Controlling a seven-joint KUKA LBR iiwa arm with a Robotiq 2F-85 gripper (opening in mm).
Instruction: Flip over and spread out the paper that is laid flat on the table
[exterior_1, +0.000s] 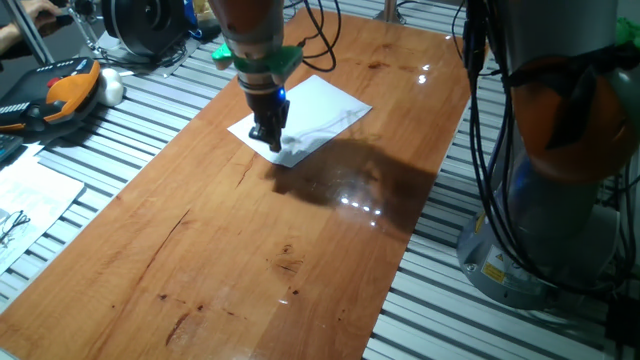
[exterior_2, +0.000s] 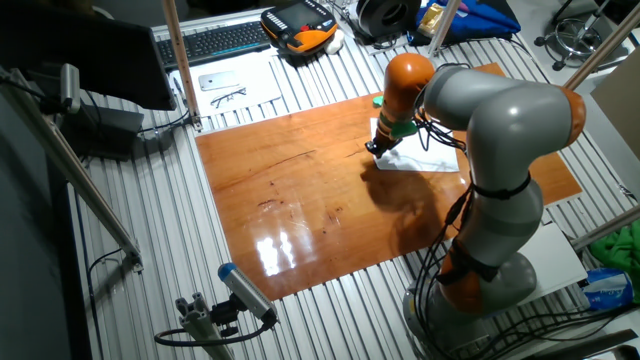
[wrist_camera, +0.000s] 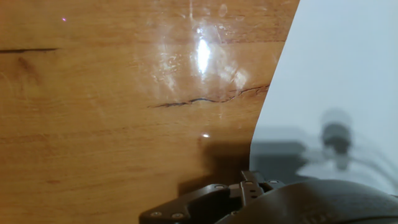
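Gripper (exterior_1: 268, 137) above near edge of paper (exterior_1: 320, 105) on table (exterior_1: 240, 250); jaws shut; risks creasing or dragging thin sheet, pressing too hard.

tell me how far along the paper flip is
Done: nothing visibly flipped; the paper lies flat on the table, blank face up. In hand: the gripper is above its near edge; whether the jaws hold it is unclear. Left: lifting, turning over, spreading out.
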